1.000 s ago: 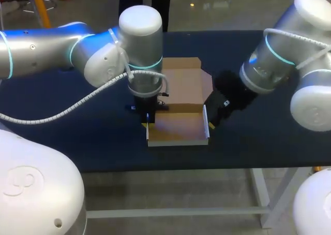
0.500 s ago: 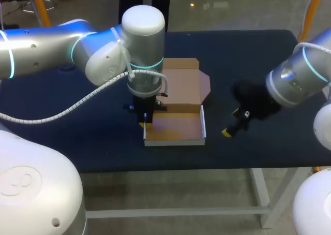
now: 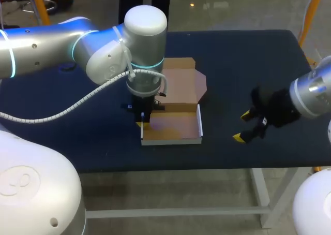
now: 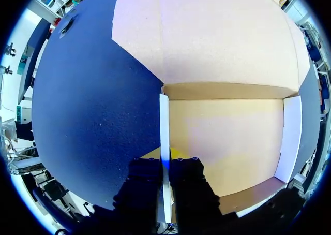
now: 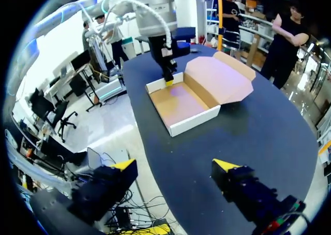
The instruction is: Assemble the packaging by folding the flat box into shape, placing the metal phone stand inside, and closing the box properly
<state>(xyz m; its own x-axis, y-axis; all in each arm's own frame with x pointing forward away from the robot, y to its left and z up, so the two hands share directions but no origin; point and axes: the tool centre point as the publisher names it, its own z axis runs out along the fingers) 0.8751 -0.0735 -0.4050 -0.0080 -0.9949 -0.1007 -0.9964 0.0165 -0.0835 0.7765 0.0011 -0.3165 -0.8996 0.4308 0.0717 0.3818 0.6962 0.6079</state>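
Pinching the side wall [image 4: 164, 121] of the box [image 3: 170, 130] with the left hand [image 3: 140, 122], closed on that thin white wall from both sides, probably to hold it upright and to stop the tray from sliding. Sitting near the middle of the tabletop [image 3: 232, 64], with the lid flap [image 3: 181, 87] lying open and flat behind the tray. Hovering with the right hand [image 3: 243, 126] well apart from the box, toward the right front edge, spread wide and holding nothing, likely free to fetch the metal phone stand. Can see the stand on the far left part of the table; nothing inside the tray yet.
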